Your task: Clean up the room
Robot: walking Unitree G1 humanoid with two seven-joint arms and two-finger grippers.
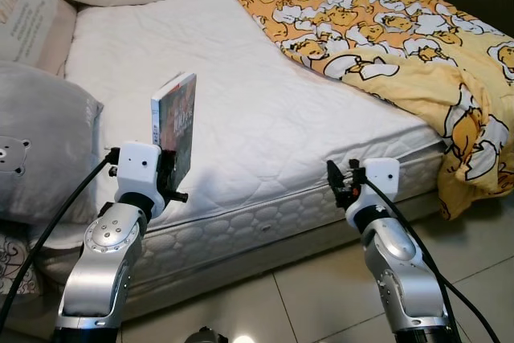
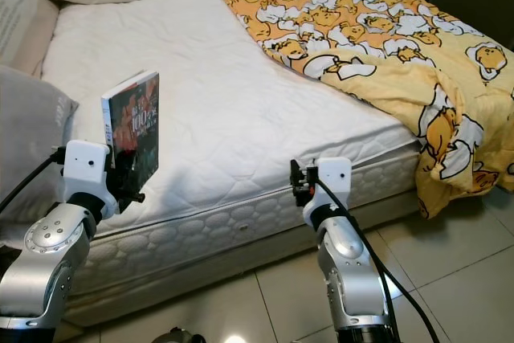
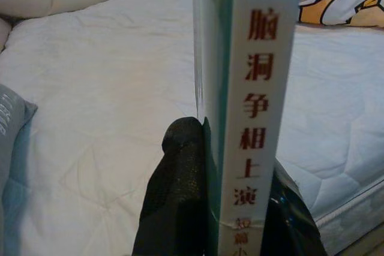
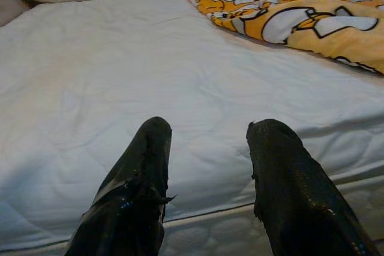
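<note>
black left tool (image 3: 231,208) clamped on upright book (image 1: 175,126) over mattress (image 1: 265,118) edge; right tool (image 4: 207,178) fingers apart, probably empty.

**Book held upright at the bedside**

The book (image 1: 178,122) stands upright, its lower edge pinched between the fingers of the left gripper (image 1: 170,173), just over the near edge of the mattress; it is a slim paperback with a dark, reddish pictured cover turned toward the robot's right; its spine (image 3: 258,88) is pale with red Chinese characters running down it; the page edges look white.
</note>
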